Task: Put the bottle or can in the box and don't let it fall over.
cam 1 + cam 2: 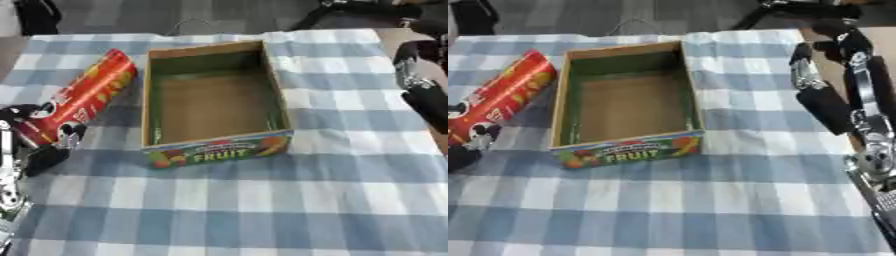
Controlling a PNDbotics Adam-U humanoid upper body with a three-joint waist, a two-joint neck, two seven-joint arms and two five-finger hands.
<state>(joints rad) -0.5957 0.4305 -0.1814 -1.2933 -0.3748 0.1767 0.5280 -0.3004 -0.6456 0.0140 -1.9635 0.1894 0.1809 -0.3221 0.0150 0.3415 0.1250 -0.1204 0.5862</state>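
- The left hand [39, 132] has its fingers wrapped round a red can [83, 97], tilted just left of the box [214, 150].
- The box front reads "FRUIT".
- The right hand [820, 100] hangs open by the table's right edge.

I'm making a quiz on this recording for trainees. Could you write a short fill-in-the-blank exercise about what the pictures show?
1. The left hand is curled round the red can, which lies to the ____ of the box.
2. The inside of the box is ____ of objects.
3. The word printed on the box's near wall is ____.
4. The right hand hangs over the table's ____ edge, holding nothing.

Missing words: left; empty; FRUIT; right
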